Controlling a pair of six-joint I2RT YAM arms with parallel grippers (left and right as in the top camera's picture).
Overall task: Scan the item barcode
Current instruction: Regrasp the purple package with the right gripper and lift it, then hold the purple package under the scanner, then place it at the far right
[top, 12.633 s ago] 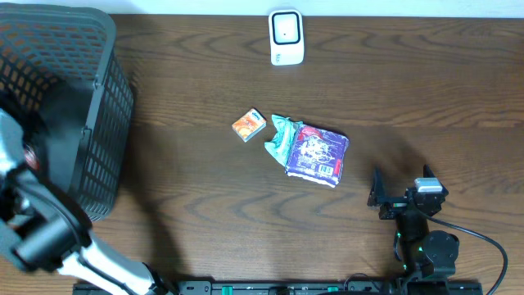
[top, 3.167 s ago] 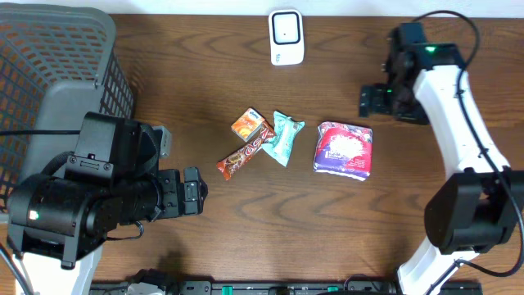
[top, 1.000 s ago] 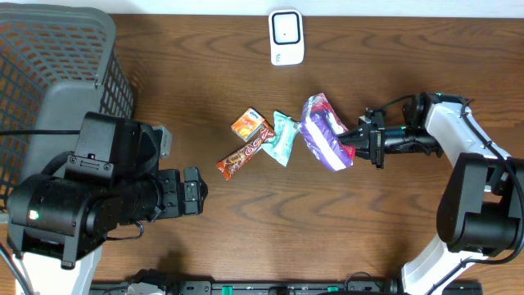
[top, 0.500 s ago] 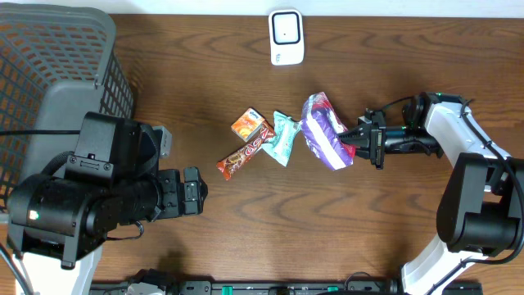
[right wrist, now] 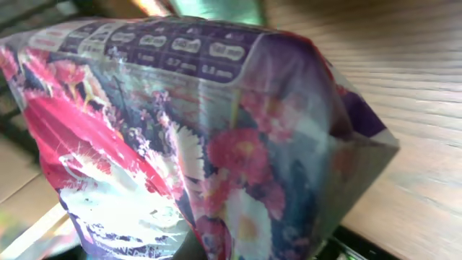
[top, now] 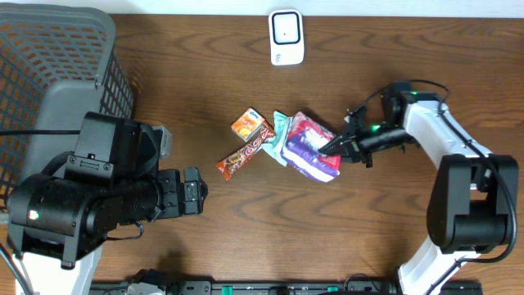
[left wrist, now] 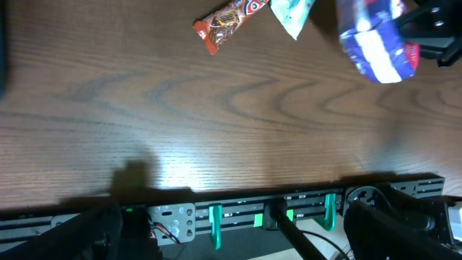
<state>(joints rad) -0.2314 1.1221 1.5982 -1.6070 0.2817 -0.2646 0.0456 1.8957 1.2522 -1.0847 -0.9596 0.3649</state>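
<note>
My right gripper [top: 337, 148], pinching the purple packet [top: 309, 146], has rolled it flatter toward nine o'clock; the scanner [top: 286, 37] at twelve still awaits it.

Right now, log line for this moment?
right gripper: shut on purple floral plastic packet | left gripper: open, holding nothing | white barcode scanner: apart from packet

A: Pack [top: 309, 146] status?
B: Purple/pink floral pouch, white-blue on underside. Mid-table, right of ctr, tilted w/ right edge up, pinched in right gripper [top: 331, 148]. Print panel w/ small text along one end.
A: Scanner [top: 286, 37]?
B: White, rounded, lying flat at far edge, ctr. Well apart from pack.
</note>
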